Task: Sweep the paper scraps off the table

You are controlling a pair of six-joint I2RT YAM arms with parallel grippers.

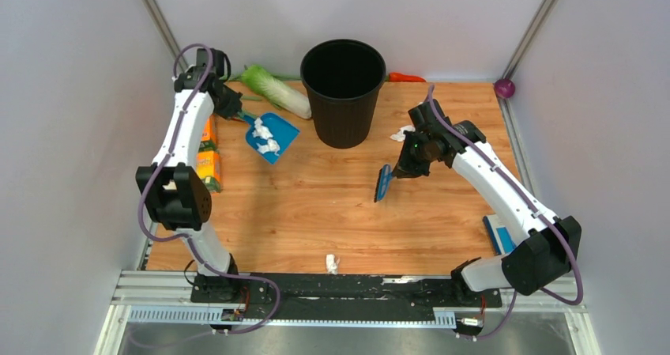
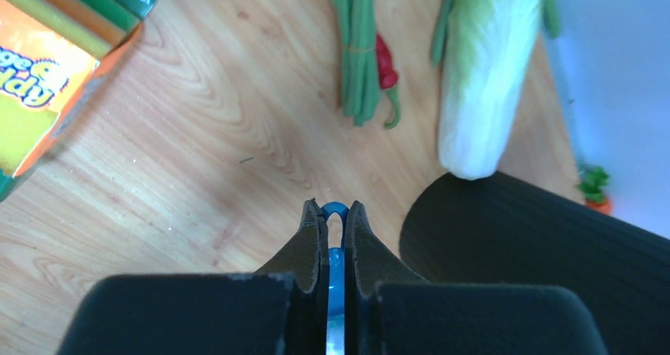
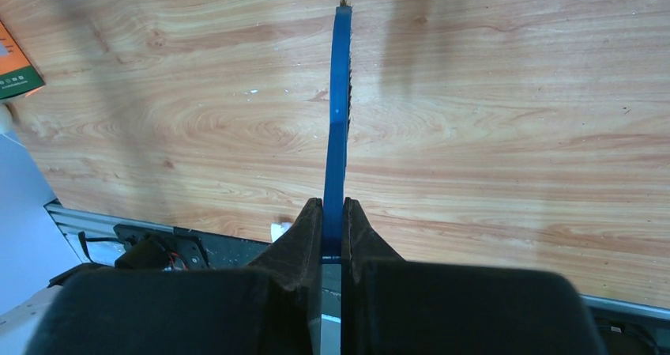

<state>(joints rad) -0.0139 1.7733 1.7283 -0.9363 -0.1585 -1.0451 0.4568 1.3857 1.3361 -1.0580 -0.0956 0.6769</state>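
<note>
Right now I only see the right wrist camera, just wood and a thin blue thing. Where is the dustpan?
Observer: The blue dustpan is at the far left of the table, its handle clamped in the left gripper.
Operator: Is any paper in it?
Observer: Yes, white paper scraps lie in the pan.
Operator: Any more on the table?
Observer: One scrap lies just right of the black bin, beyond the blue brush held in the right gripper.
</note>
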